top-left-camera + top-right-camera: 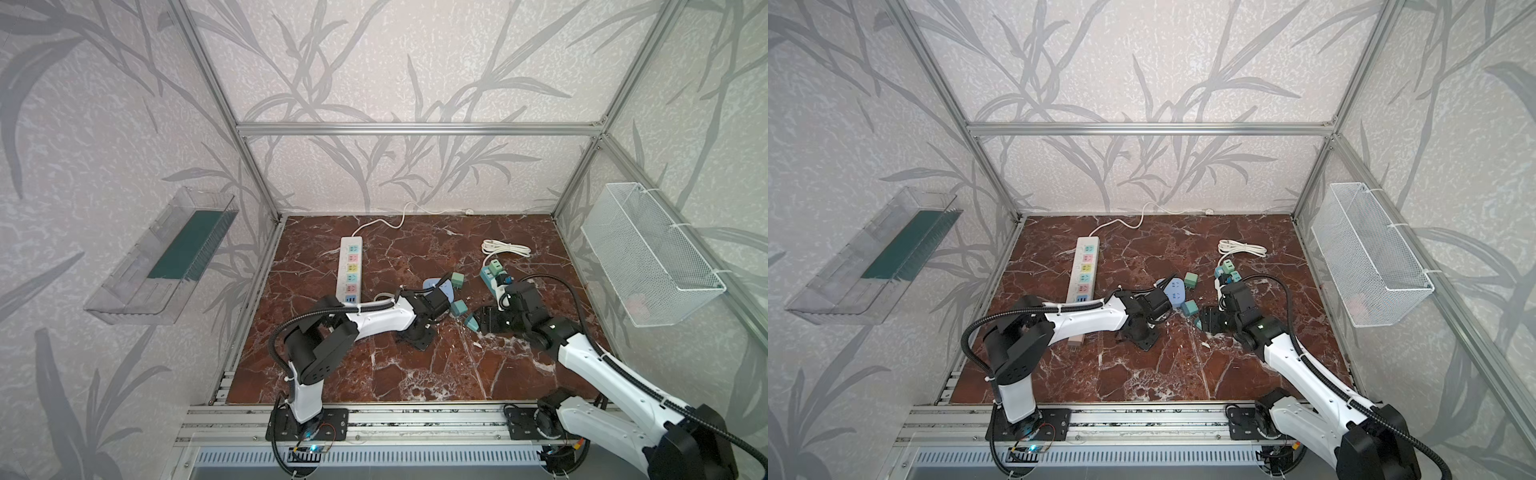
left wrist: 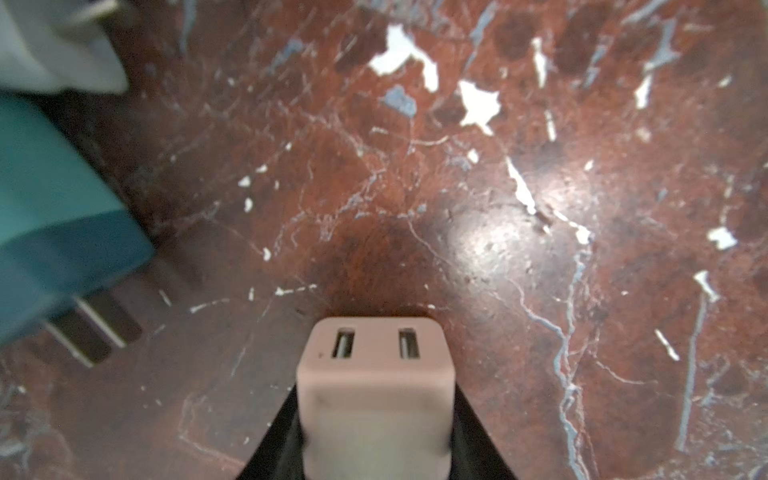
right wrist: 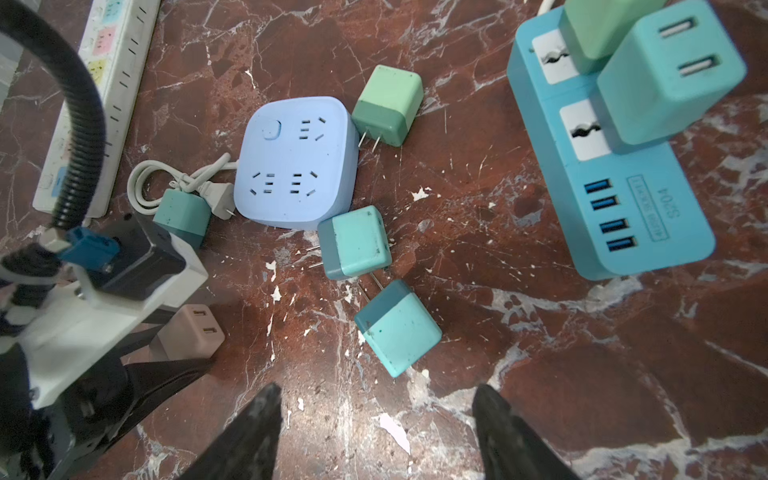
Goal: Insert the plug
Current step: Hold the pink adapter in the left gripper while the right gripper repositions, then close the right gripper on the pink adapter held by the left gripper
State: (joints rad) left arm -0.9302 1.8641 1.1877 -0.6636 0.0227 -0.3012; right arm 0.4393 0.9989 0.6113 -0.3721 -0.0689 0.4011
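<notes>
**Left claw.** My left claw is clamped on the beige plug, with 1 black finger against each side. The plug's 2 USB slots face the wrist camera. It sits low at the marble tabletop, near the light-blue socket cube. I cannot tell whether it touches the surface.

**Right claw.** My right claw stands wide apart and holds nothing. It hangs over the tabletop just short of a teal plug lying on its side.

**Surroundings.** A white power strip lies to the left in both top views, and a blue USB strip lies to the right.
</notes>
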